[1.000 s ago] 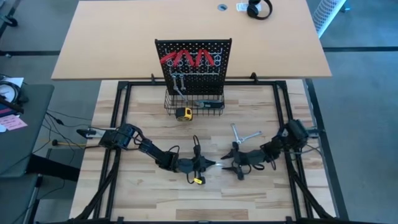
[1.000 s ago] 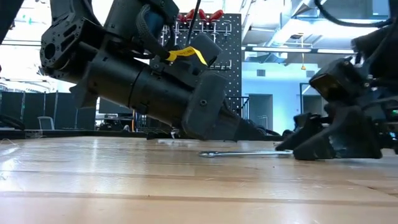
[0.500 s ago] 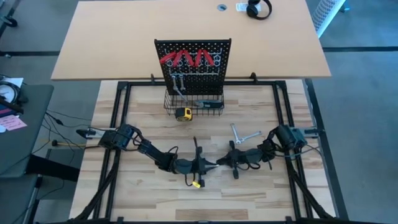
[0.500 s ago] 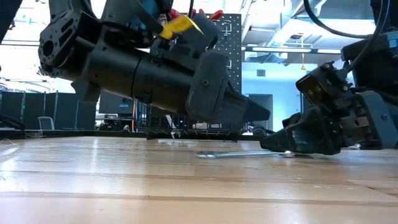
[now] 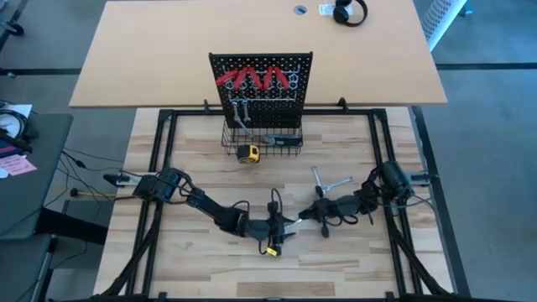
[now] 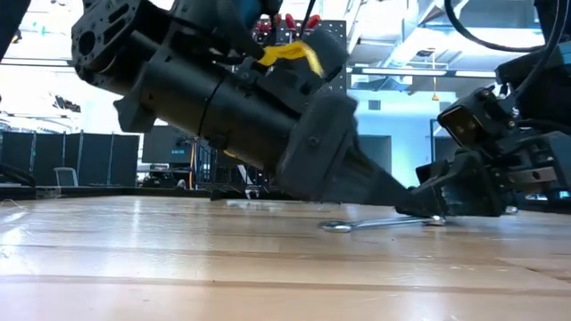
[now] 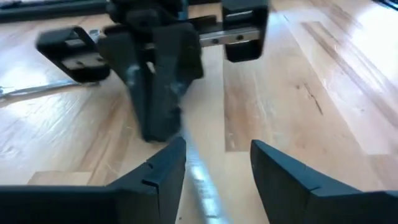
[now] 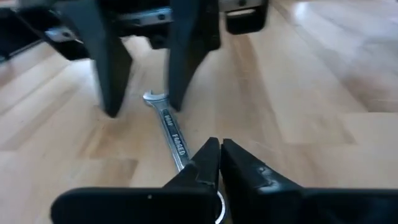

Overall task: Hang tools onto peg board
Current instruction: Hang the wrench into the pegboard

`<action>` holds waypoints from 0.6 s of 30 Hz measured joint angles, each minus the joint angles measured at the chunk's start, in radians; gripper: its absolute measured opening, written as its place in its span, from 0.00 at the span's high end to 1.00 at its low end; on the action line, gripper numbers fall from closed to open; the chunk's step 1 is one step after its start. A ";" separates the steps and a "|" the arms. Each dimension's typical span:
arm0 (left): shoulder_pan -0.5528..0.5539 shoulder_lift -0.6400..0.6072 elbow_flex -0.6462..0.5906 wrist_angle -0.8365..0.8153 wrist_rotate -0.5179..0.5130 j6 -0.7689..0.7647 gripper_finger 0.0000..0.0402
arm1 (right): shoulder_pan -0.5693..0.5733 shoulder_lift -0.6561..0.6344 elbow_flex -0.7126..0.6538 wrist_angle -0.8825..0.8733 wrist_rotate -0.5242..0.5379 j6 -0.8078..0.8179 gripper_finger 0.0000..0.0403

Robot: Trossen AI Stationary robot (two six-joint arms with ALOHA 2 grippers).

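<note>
Wrench (image 8: pixel 171 134) lies mid-surface between both hands, one end lifted. Right hand (image 8: pixel 216 163) pinched tight on its near end, likely tilting it for handover. Left hand (image 7: pixel 214 162) spread wide, straddling the free end, not gripping yet. Peg board (image 5: pixel 261 80) well behind.

Wrench (image 7: pixel 200 180) between open left tool (image 7: pixel 217 163)
</note>
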 joint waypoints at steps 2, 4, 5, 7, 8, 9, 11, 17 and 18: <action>-0.001 0.000 0.020 -0.028 -0.007 -0.032 0.56 | -0.004 -0.034 -0.013 -0.003 0.000 -0.017 0.90; -0.002 0.000 0.032 -0.051 -0.042 -0.078 0.57 | -0.001 -0.062 -0.022 -0.011 0.002 -0.030 0.86; -0.004 0.000 0.035 -0.056 -0.065 -0.100 0.57 | 0.001 -0.075 -0.025 -0.011 0.002 -0.037 0.85; -0.004 0.000 0.036 -0.055 -0.113 -0.130 0.57 | 0.008 -0.106 -0.027 -0.002 0.000 -0.057 0.81; -0.004 0.000 0.036 -0.053 -0.134 -0.144 0.57 | 0.012 -0.121 -0.027 0.002 -0.002 -0.073 0.79; -0.004 0.000 0.036 -0.050 -0.147 -0.159 0.57 | 0.018 -0.134 -0.027 0.005 -0.006 -0.094 0.77; -0.004 0.000 0.036 -0.048 -0.163 -0.188 0.57 | 0.033 -0.166 -0.030 0.005 -0.017 -0.147 0.74; -0.004 0.000 0.036 0.003 -0.352 -0.236 0.57 | 0.071 -0.309 -0.084 0.010 -0.019 -0.253 0.70; -0.001 0.000 0.036 0.017 -0.382 -0.237 0.57 | 0.074 -0.338 -0.097 0.011 -0.019 -0.262 0.70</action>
